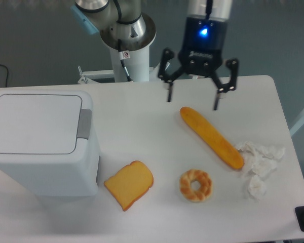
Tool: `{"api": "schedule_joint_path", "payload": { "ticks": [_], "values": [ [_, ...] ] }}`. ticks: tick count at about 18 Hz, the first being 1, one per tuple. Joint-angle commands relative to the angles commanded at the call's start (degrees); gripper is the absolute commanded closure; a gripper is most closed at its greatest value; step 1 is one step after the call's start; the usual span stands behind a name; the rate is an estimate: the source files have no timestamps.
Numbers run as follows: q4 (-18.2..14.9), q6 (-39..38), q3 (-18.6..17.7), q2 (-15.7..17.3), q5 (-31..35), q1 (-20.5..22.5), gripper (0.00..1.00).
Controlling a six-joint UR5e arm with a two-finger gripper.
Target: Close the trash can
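Lid is lying flat on the trash can (40, 144), which is sitting at nine o'clock on the surface (142, 121), so closing seems done. Gripper (192, 99) is hanging at twelve o'clock, jaws spread and holding nothing.
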Motion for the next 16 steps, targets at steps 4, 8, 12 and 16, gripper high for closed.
{"api": "schedule_joint_path", "payload": {
  "ticks": [4, 8, 12, 16],
  "values": [
    [-0.1, 11.4, -2.0, 1.0, 10.4, -0.3, 0.00],
    [-0.4, 19.0, -4.5, 1.9, 17.4, -0.4, 0.00],
    [-1.9, 26.9, -5.8, 3.3, 17.7, 0.5, 0.00],
    [-6.2, 32.6, -5.7, 4.5, 17.4, 2.9, 0.00]
  ]
}}
